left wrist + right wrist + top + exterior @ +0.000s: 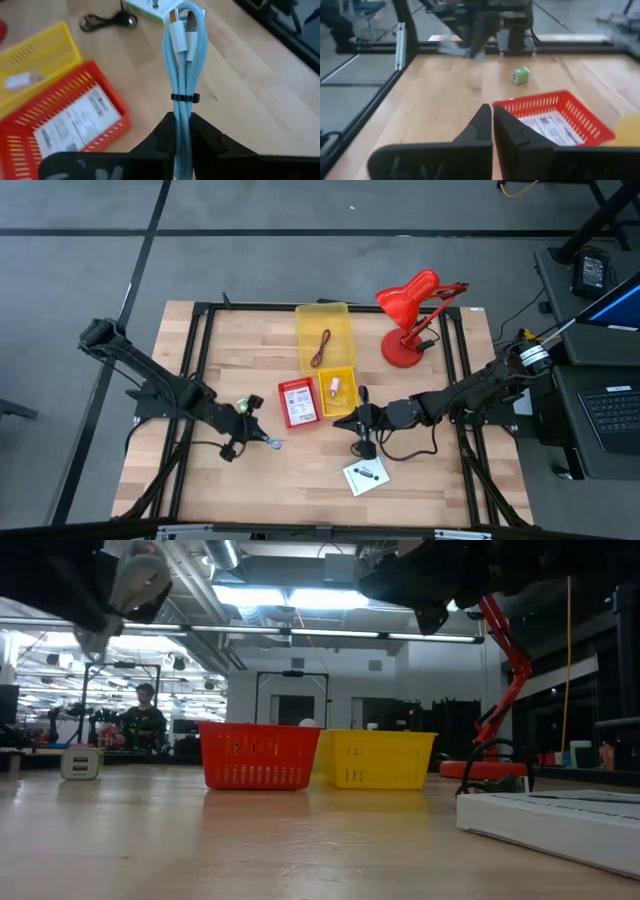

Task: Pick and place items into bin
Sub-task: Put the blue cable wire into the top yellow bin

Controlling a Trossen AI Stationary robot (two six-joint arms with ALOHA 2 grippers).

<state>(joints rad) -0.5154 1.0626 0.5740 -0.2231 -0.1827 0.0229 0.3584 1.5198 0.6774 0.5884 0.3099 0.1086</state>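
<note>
My left gripper (182, 119) (252, 438) is shut on a coiled light-blue braided cable (184, 60) with a white plug and a black tie around it. It hovers near the table's front left, beside the red basket (298, 402) that holds a white printed packet (75, 120). My right gripper (492, 112) (360, 423) is shut and empty, raised above the table in front of the small yellow basket (337, 392). A black cable (107, 21) and a second white packet (365, 476) lie flat on the table. A dark red cord (320, 346) lies in the large yellow bin (325, 315). My left gripper pinches the blue cable bundle between its two fingers at one looped end (182, 107), just behind the black tie. The fingers lie along the bundle, which sticks out straight ahead past them, plug end (179, 35) farthest. The bundle is lifted clear of the table.
A small green-and-white cube (520, 75) (243, 407) sits on the table left of the red basket. The red desk lamp (408, 320) stands at the far right. Black frame rails run along the table's sides. A person sits in the room far behind (145, 720).
</note>
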